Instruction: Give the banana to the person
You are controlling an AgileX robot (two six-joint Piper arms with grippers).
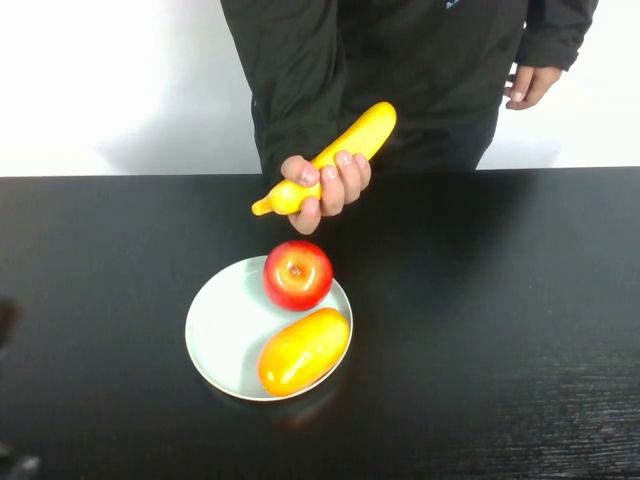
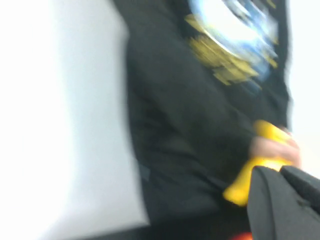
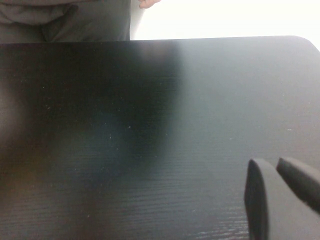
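Nearest, the black table (image 1: 500, 330) carries a white plate (image 1: 222, 330) with an apple (image 1: 298, 274) and a mango (image 1: 303, 351). Beyond its far edge the person (image 1: 400, 70) stands, their hand (image 1: 328, 187) clenched around the banana (image 1: 340, 155). Both the left gripper (image 2: 280, 200) and right gripper (image 3: 280, 200) hang near, holding nothing.

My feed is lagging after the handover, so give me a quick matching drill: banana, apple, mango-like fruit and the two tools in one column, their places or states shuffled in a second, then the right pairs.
Things:
1. banana
2. apple
3. mango-like fruit
4. left tool
5. right tool

Places or states:
A. on the plate, on the robot's side of it
B. over bare black table, nothing in it
C. held in the person's hand, above the table's far edge
D. on the plate, on the person's side
E. empty, facing the person and the banana

Pairs: 1-C, 2-D, 3-A, 4-E, 5-B
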